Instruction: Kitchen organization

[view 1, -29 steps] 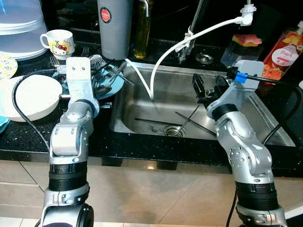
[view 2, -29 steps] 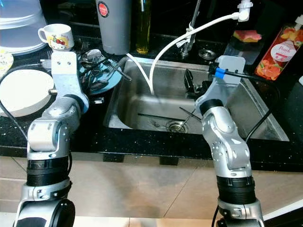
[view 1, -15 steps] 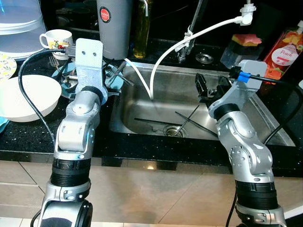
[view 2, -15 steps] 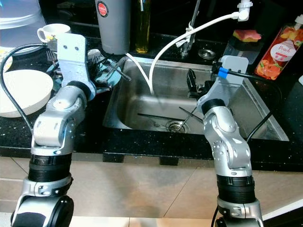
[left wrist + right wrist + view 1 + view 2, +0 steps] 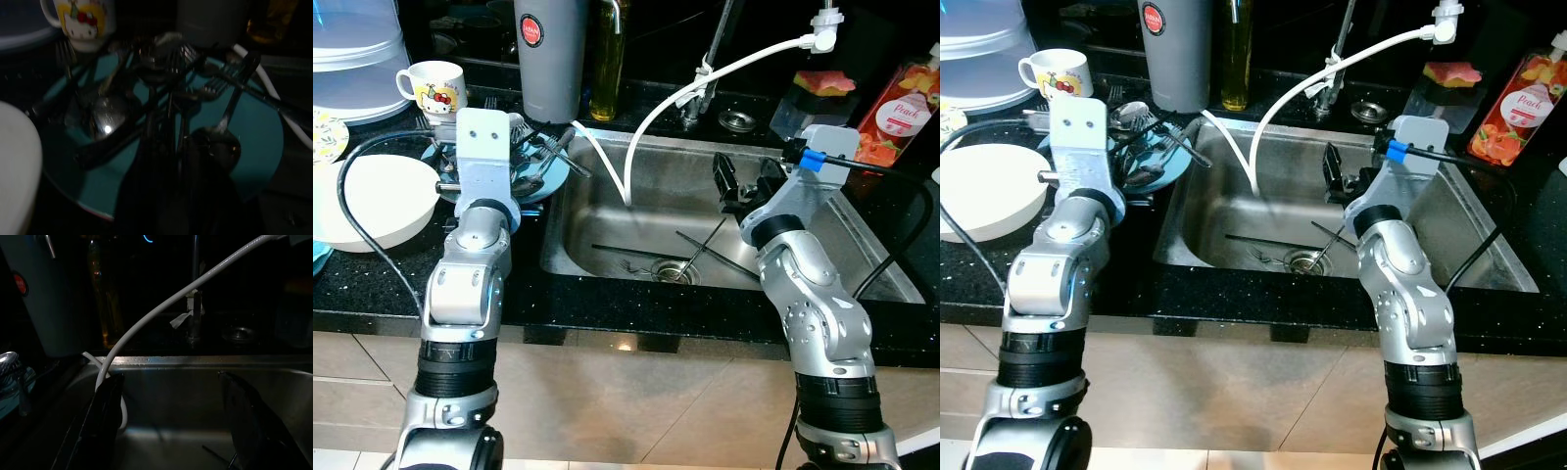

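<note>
Left gripper hangs low over teal plate piled with cutlery on black counter, left of sink; fingers dark, spread unreadable. Right gripper raised above sink, fingers wide apart, empty. Loose utensils lie by drain. Red bottle reads "Peach". White bowl just beside plate; white hose drops into basin.

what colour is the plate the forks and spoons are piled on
Teal blue. The plate shows best in the left wrist view, under the cutlery.
</note>
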Robot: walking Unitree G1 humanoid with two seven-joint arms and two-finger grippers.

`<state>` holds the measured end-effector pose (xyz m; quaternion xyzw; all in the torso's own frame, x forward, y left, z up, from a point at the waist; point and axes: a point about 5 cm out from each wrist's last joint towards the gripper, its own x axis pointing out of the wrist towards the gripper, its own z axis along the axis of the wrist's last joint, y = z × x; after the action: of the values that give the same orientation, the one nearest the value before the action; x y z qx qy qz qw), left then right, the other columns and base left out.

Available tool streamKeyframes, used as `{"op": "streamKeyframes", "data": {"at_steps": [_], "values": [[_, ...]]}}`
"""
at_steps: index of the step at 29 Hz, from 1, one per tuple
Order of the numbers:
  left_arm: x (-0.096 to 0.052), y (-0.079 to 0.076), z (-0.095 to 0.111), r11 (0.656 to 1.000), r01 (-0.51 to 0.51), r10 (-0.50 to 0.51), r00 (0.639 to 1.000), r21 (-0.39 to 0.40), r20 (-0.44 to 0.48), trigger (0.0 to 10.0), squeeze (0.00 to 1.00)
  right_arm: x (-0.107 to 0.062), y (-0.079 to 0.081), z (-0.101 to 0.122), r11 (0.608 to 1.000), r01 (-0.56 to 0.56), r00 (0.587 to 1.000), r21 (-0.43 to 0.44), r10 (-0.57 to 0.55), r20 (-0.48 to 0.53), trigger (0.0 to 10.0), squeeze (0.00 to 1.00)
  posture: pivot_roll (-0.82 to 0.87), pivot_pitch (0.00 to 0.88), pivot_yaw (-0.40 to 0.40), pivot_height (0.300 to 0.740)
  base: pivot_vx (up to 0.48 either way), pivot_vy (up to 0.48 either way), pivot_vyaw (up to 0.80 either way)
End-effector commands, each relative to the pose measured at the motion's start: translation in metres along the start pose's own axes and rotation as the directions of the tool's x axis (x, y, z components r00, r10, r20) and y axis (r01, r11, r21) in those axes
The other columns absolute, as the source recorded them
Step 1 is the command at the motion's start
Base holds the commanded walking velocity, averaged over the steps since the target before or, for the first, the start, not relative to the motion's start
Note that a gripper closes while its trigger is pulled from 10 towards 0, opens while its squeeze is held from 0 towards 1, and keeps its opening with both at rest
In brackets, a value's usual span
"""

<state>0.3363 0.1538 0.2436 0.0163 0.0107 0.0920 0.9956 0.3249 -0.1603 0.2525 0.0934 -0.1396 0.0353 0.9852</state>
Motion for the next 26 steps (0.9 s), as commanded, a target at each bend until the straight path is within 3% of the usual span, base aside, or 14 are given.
{"op": "streamKeyframes", "data": {"at_steps": [1,3,5,7,9,16,17,19,20,21,22,23,26], "values": [[0.0,-0.007,-0.005,0.999,0.027,-0.029,0.999,-0.037,-0.044,10.0,1.0,0.0,-0.003,-0.001,1.0,0.012,1.0,0.006,-0.012,-0.008,10.0,0.0,0.22,0.054,-0.087,0.74,0.0,0.0,0.0],[-0.001,-0.009,-0.004,0.999,0.043,-0.044,0.998,-0.028,-0.042,10.0,1.0,0.0,-0.003,-0.001,1.0,0.011,1.0,0.005,-0.011,-0.008,10.0,0.0,0.22,0.054,-0.087,0.74,0.0,0.0,0.0],[-0.003,-0.011,-0.007,0.999,0.038,-0.04,0.997,-0.04,-0.067,10.0,0.0,0.0,-0.004,-0.001,1.0,0.012,1.0,0.004,-0.012,-0.009,10.0,0.0,0.22,0.055,-0.087,0.74,0.0,0.0,0.0],[-0.004,-0.011,-0.01,0.999,0.026,-0.03,0.996,-0.046,-0.084,10.0,0.0,0.0,-0.004,-0.001,1.0,0.013,1.0,0.004,-0.013,-0.01,10.0,0.0,0.22,0.055,-0.087,0.74,0.0,0.0,0.0],[-0.005,-0.003,-0.017,0.999,-0.046,0.043,0.992,-0.029,-0.116,10.0,0.0,0.0,-0.004,-0.001,1.0,0.014,1.0,0.008,-0.013,-0.009,10.0,0.0,0.22,0.056,-0.091,0.74,0.0,0.0,0.0],[-0.006,0.001,-0.026,0.994,-0.085,0.072,0.98,-0.062,-0.187,10.0,0.0,0.002,-0.002,-0.001,1.0,0.007,1.0,0.012,-0.007,-0.007,10.0,0.0,0.22,0.053,-0.09,0.74,0.0,0.0,0.0],[-0.005,0.001,-0.027,0.994,-0.087,0.072,0.977,-0.067,-0.198,9.5,0.0,0.002,-0.002,-0.001,1.0,0.008,1.0,0.011,-0.008,-0.006,10.0,0.0,0.22,0.051,-0.088,0.74,0.0,0.0,0.0],[-0.005,0.001,-0.028,0.994,-0.088,0.071,0.976,-0.07,-0.206,9.5,0.0,0.002,-0.002,-0.001,1.0,0.009,1.0,0.011,-0.009,-0.006,10.0,0.0,0.22,0.051,-0.088,0.74,0.0,0.0,0.0],[-0.005,0.002,-0.029,0.993,-0.092,0.074,0.973,-0.075,-0.218,5.1,0.0,0.002,-0.002,-0.001,1.0,0.01,1.0,0.011,-0.01,-0.005,10.0,0.0,0.22,0.051,-0.088,0.74,0.0,0.0,0.0],[-0.005,0.002,-0.031,0.992,-0.097,0.076,0.97,-0.08,-0.232,1.5,0.0,0.001,-0.003,-0.001,1.0,0.012,1.0,0.01,-0.012,-0.005,10.0,0.0,0.22,0.051,-0.088,0.74,0.0,0.0,0.0],[-0.005,0.002,-0.031,0.992,-0.097,0.076,0.97,-0.08,-0.232,1.5,0.0,0.001,-0.003,-0.001,1.0,0.012,1.0,0.01,-0.012,-0.005,10.0,0.0,0.22,0.051,-0.088,0.74,0.0,0.0,0.0],[-0.005,0.003,-0.034,0.99,-0.106,0.081,0.965,-0.088,-0.25,0.0,0.0,0.001,-0.004,-0.001,1.0,0.015,1.0,0.011,-0.015,-0.005,10.0,0.0,0.22,0.047,-0.084,0.74,0.0,0.0,0.0],[-0.004,0.004,-0.036,0.99,-0.112,0.086,0.962,-0.09,-0.258,0.0,0.0,0.001,-0.004,-0.001,1.0,0.016,1.0,0.012,-0.016,-0.004,10.0,0.0,0.22,0.046,-0.084,0.74,0.0,0.0,0.0]]}}
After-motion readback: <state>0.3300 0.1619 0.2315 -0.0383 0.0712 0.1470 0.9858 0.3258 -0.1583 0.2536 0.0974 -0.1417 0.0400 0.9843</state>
